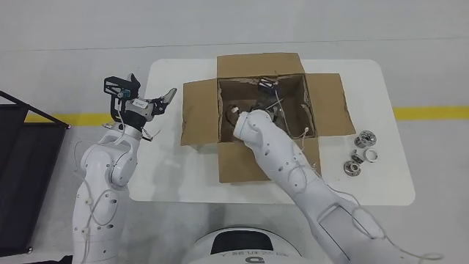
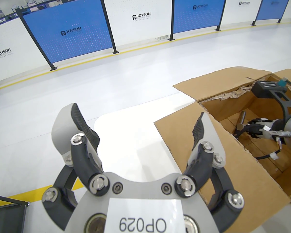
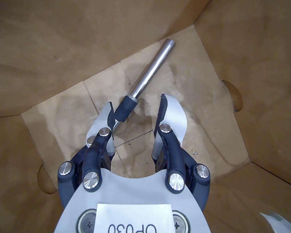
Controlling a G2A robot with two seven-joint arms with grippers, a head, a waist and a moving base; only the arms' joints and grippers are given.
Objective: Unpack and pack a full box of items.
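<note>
While the right gripper (image 3: 136, 100) hung open inside the box (image 3: 51, 25), the rod (image 3: 151, 70) lay on the box floor, its black collar touching 1 finger (image 3: 98, 126); the left gripper (image 2: 138, 109) sat open beside it.

We see a pale grey glossy floor (image 1: 234, 7) w/ a straight yellow painted floor line (image 1: 432, 112) crossing it. Furniture: a white rectangular tabletop w/ rounded corners (image 1: 183, 180) mid-room, plus a black metal-framed rack (image 1: 18, 183) on the floor off to the left, apart from the table. At the back we make out a fence of alternating blue and white perforated partition panels (image 2: 70, 35) held by slim black steel posts (image 2: 108, 25) (another yellow stripe runs along its foot). Light is even, approx. shadow-free, w/ a soft sheen on the floor.
</note>
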